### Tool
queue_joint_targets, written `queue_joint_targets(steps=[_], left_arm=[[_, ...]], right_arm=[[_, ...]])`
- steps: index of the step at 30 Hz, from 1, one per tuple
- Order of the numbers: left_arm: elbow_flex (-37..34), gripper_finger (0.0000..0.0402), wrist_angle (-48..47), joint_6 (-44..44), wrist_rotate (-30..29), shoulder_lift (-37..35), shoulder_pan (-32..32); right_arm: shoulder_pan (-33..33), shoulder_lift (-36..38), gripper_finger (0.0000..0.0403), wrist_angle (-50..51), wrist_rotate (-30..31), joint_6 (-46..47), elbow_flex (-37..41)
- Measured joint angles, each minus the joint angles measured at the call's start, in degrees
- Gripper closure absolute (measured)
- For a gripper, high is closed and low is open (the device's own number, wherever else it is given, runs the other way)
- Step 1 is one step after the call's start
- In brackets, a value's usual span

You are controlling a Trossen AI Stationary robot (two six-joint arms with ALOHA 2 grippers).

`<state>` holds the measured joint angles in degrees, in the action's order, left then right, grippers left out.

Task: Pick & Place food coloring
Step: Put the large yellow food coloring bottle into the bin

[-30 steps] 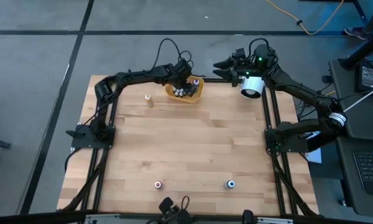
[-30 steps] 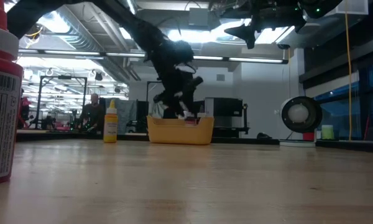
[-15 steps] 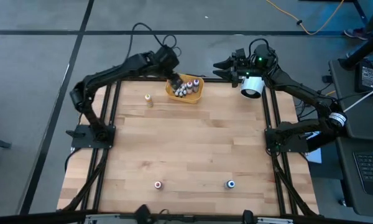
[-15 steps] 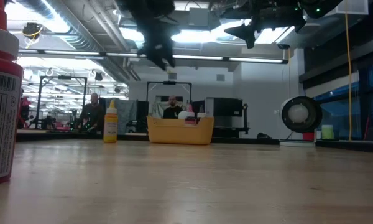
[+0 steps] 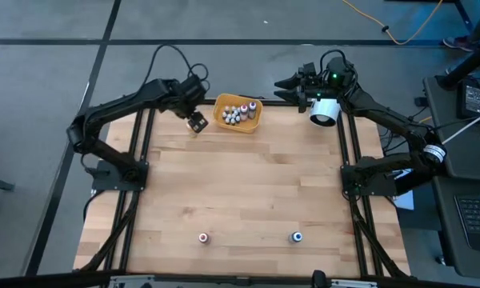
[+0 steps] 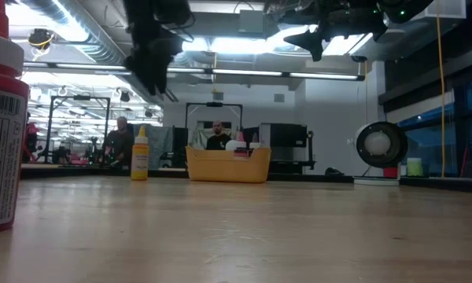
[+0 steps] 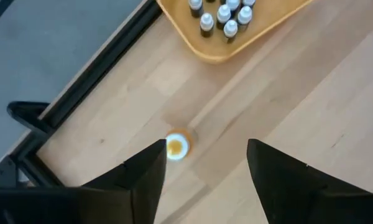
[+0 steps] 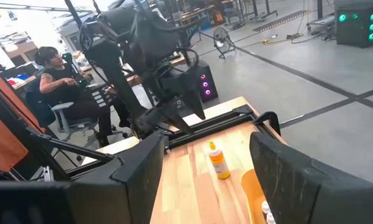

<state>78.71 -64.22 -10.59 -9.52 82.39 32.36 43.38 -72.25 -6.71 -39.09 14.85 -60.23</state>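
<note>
While the left gripper (image 5: 196,122) is hanging with fingers spread and empty directly above a lone orange-topped bottle (image 7: 177,146) near the table's (image 5: 248,192) 11 o'clock edge, most of the food coloring bottles (image 5: 238,113) are standing clustered inside the orange bowl (image 5: 238,123) just toward 3 o'clock of it. In the left wrist view, that lone bottle is showing upright between the two dark fingertips, clear of both. Two more tiny bottles are sitting well apart near the 6 o'clock edge: a purple-topped one (image 5: 203,237) and a blue-topped one (image 5: 297,236). Raised over the 1 o'clock corner, the right gripper (image 5: 284,88) is waiting, jaws parted and holding nothing, beside a big white cylinder (image 5: 323,112).
</note>
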Motion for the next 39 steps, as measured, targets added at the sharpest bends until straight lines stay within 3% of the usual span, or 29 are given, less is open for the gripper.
queue_joint_targets(steps=[11,17,39], left_arm=[[-7.64,0.0108,0.43,-0.19,0.20,-4.65,0.79],[-13.90,0.0078,8.38,-0.09,0.17,-4.40,2.44],[-30.33,0.0073,29.61,-1.25,5.09,-1.17,8.30]], right_arm=[[0.00,0.00,0.0163,1.16,0.00,0.06,0.00],[0.00,0.00,0.0163,2.04,0.00,0.88,0.00],[0.00,0.00,0.0163,2.41,-0.02,1.52,0.00]])
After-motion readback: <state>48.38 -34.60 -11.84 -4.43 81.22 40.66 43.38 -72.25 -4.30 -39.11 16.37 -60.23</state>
